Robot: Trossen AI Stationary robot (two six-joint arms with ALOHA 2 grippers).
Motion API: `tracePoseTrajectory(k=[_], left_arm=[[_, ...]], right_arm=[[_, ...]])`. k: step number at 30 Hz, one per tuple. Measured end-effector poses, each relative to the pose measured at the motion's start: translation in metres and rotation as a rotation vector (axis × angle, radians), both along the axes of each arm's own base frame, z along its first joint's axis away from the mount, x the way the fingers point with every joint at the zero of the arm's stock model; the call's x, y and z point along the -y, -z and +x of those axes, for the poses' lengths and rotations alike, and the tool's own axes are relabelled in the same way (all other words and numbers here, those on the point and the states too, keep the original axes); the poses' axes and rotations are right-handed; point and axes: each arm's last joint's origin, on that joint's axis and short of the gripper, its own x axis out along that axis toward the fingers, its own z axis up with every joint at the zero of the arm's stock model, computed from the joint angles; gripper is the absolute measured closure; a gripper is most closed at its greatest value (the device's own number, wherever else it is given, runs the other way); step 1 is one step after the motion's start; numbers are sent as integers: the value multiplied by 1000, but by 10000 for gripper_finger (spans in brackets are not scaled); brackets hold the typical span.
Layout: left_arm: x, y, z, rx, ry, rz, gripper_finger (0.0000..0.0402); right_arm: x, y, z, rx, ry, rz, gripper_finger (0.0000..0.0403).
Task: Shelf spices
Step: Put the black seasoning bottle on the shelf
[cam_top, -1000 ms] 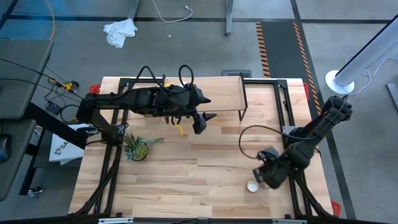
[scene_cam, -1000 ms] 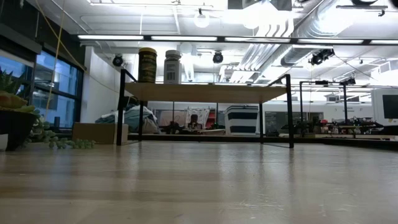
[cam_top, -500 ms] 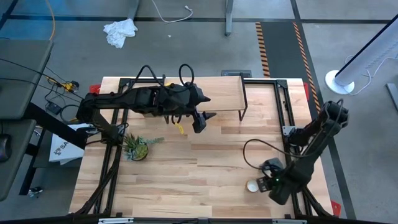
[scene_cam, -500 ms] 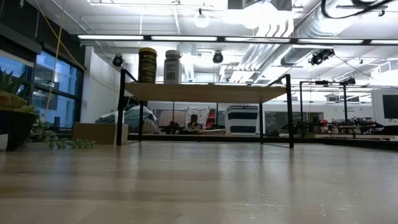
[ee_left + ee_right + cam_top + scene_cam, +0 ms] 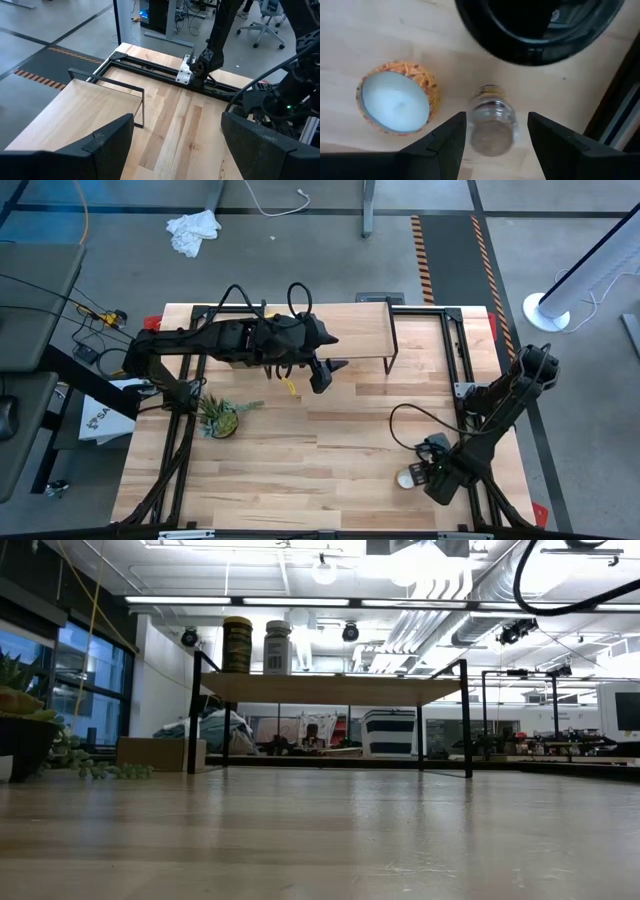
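From above, the right gripper (image 5: 432, 473) hangs low over the table's (image 5: 330, 450) near right corner, just beside the flat round white tin (image 5: 405, 479), while the left gripper (image 5: 327, 375) waits above the shelf's (image 5: 350, 330) front edge near the middle of the table, with a small potted plant (image 5: 222, 418) off to its left. The low view shows neither gripper; the shelf (image 5: 330, 688) stands at the far side with a mustard-yellow jar (image 5: 237, 644) and a white-capped jar (image 5: 277, 647) upright side by side on its plank top at the left end, and a tan cardboard box (image 5: 160, 753) beside its left leg. The left wrist view has that arm's fingers (image 5: 107, 145) spread wide with nothing between them, the bare shelf top (image 5: 75, 110) beneath. The right wrist view looks straight down on a small clear jar (image 5: 491, 125) standing between its wide-parted fingers (image 5: 447, 142), not yet clamped, with the tin (image 5: 397, 102) just beside it. Compared with a second ago, the right gripper has moved nearer the table's front edge beside the tin; the left arm is unchanged.
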Motion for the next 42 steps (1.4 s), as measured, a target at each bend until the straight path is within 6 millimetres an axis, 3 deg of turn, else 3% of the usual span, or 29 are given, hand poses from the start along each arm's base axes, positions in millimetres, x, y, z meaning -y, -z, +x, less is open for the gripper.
tracePoseTrajectory(k=[27,42], left_arm=[[0,0,0,5,-12,-17,106],[0,0,0,2,-6,-16,106]], right_arm=[[-16,19,7,-91,24,88,194],[-19,-10,10,-102,-149,63,194]])
